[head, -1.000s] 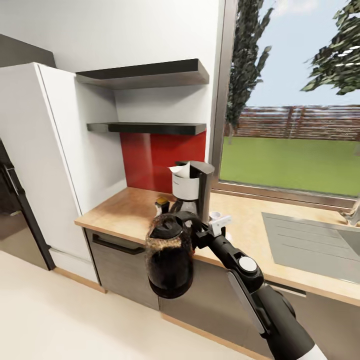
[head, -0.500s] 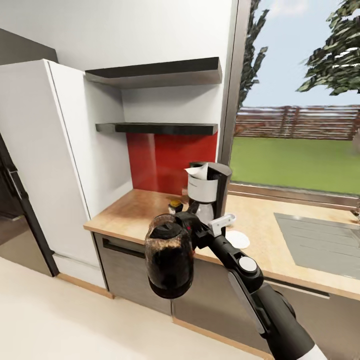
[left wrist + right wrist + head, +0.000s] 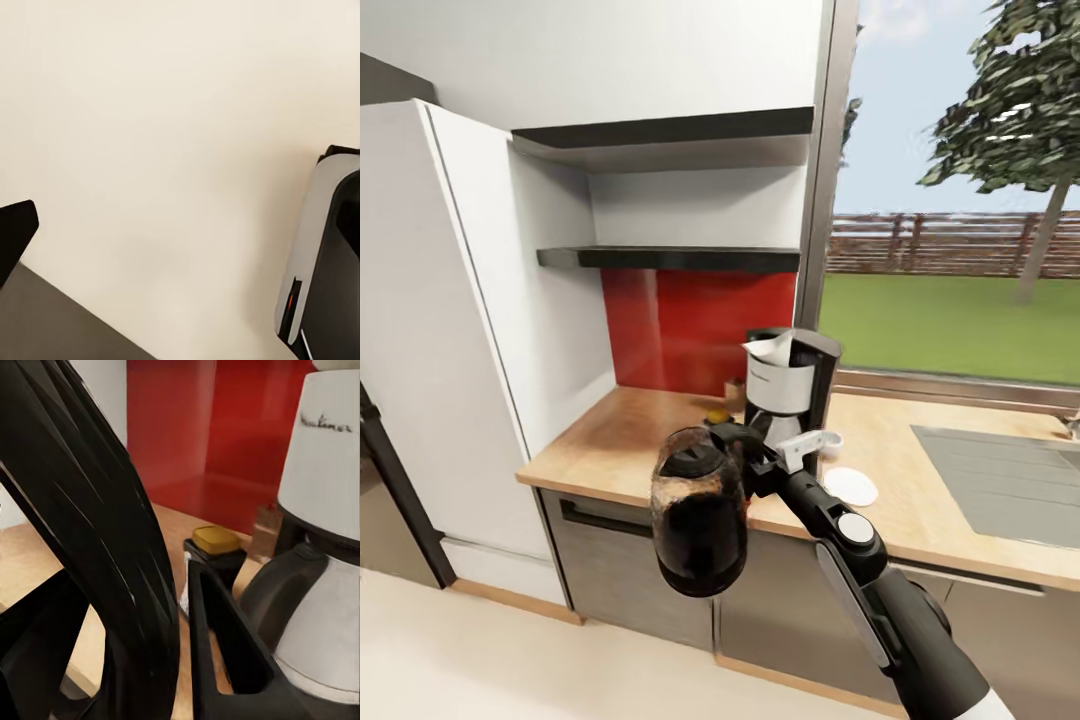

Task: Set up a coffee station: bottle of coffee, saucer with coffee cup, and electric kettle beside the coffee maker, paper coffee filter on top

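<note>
head view: right gripper [image 3: 745,462] fingers clamped on the loop handle of the rounded smoky electric kettle [image 3: 698,520], held in front of the tan wood-look counter [image 3: 622,440]. black-and-white coffee maker [image 3: 788,392] carries the white paper filter [image 3: 771,348]; white saucer [image 3: 849,486] beside it.
right wrist view: gold-capped dark coffee bottle [image 3: 215,556] stands by the maker. kettle left to place.
left fingers: cannot tell.

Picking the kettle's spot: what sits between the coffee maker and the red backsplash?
The bottle of coffee stands there beside the coffee maker, clearest in the right wrist view.
</note>
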Robot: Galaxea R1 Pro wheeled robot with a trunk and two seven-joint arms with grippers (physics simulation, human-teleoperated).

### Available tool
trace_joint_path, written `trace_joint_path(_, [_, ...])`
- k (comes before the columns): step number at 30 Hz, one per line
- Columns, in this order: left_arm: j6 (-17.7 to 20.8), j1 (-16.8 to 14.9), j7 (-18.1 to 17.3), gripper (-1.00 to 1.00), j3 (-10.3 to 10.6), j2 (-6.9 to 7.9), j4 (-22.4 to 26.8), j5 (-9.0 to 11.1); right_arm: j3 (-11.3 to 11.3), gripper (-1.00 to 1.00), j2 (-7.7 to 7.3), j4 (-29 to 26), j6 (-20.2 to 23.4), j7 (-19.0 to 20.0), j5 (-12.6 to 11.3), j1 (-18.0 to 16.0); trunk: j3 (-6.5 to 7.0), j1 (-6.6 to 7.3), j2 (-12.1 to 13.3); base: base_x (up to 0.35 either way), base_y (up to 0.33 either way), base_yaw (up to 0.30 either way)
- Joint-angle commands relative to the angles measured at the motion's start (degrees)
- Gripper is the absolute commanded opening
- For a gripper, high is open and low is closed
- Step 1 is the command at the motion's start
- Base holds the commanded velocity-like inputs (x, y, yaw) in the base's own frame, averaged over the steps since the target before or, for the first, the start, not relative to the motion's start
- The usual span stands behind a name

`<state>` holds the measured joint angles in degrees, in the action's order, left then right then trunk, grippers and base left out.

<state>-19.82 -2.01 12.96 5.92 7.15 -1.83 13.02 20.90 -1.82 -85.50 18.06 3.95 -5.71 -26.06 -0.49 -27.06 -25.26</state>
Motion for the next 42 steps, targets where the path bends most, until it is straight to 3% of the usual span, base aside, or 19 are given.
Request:
trace_joint_path(1, [-0.3, -0.08, 0.05, 1.0, 0.49, -0.02, -0.19, 0.42, 0.03, -1.0, -0.03, -0.09, 0.31, -0.1, -0.57, -0.05, -0.05, -0.04, -0.07, 0.139, 0.309, -0.005])
trace_joint_path(42, [-0.3, -0.1, 0.05, 1.0, 0.4, 0.03, -0.19, 0.42, -0.07, -1.0, 0.02, -0.28, 0.32, -0.17, -0.61, -0.07, 0.13, -0.04, -0.07, 0.123, 0.315, -0.026])
